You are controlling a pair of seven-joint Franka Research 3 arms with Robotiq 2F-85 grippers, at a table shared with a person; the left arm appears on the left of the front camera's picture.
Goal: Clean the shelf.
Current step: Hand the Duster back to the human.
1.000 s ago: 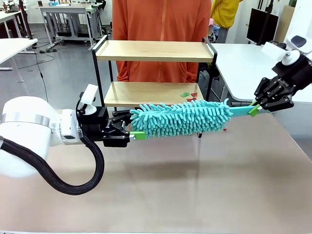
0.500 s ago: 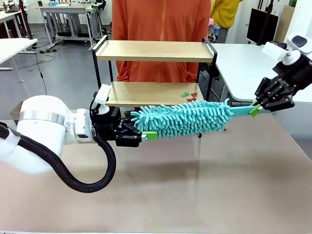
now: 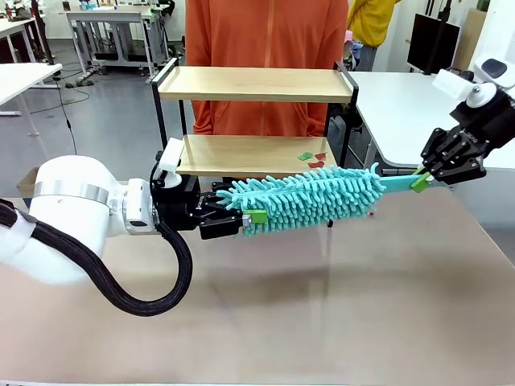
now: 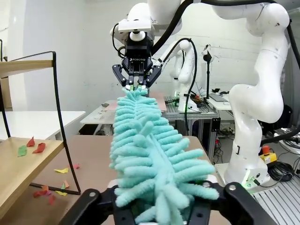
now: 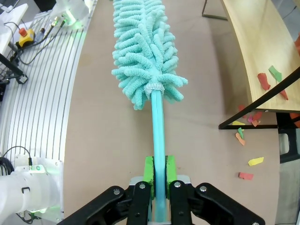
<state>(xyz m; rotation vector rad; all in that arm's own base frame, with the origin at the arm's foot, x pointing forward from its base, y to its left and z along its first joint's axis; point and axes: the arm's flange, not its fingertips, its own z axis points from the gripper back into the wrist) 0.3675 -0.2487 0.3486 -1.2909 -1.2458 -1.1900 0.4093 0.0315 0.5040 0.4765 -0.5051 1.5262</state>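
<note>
A teal fluffy duster [image 3: 310,197] hangs level above the brown table, in front of the shelf [image 3: 253,84]. My left gripper [image 3: 245,215] is shut on the left end of its fluffy head; in the left wrist view the duster head [image 4: 140,150] lies between my gripper's [image 4: 159,206] fingers. My right gripper [image 3: 418,181] is shut on the duster's thin teal handle [image 5: 157,136], held between its green pads [image 5: 149,168]. Small red and green paper scraps [image 3: 312,158] lie on the right end of the shelf's lower board [image 5: 262,51].
A person in an orange top [image 3: 265,32] stands right behind the shelf. More coloured scraps [image 5: 246,161] lie on the table by the shelf's right leg. A white table [image 3: 394,104] stands at the back right. The near half of the brown table is free.
My left gripper, open a second ago, moved right onto the duster's head and closed on it. The right gripper and the handle stayed where they were.
</note>
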